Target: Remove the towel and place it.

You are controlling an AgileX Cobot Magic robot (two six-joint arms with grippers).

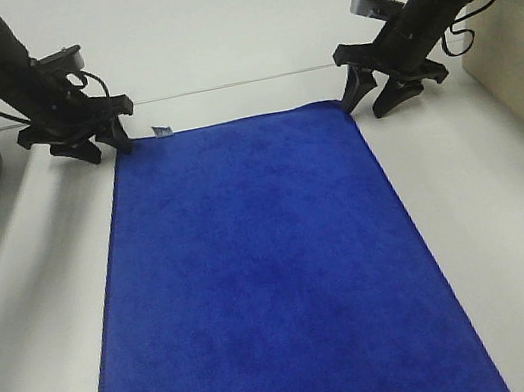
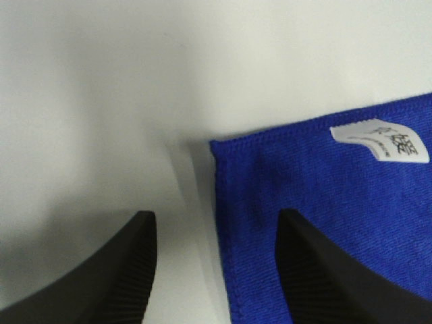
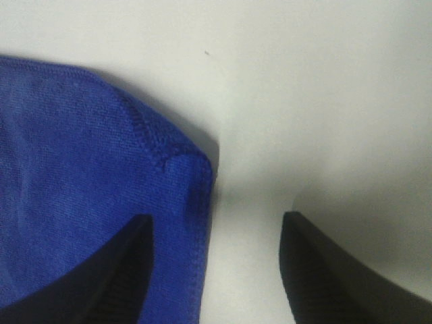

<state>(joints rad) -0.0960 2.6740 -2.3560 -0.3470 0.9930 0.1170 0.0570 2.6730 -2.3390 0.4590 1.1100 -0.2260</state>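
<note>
Your left gripper [image 1: 107, 148] and right gripper [image 1: 366, 108] sit at the two corners of the towel's [image 1: 266, 276] tagged end. The towel lies spread flat on the white table [image 1: 514, 243]. Both jaws stand spread, each straddling a corner edge and pinching nothing.

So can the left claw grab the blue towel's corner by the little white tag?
Probably yes. The left gripper is open right at that corner of the towel, one finger over the cloth and one over the bare table, with nothing in the way. The white tag lies nearby.
</note>
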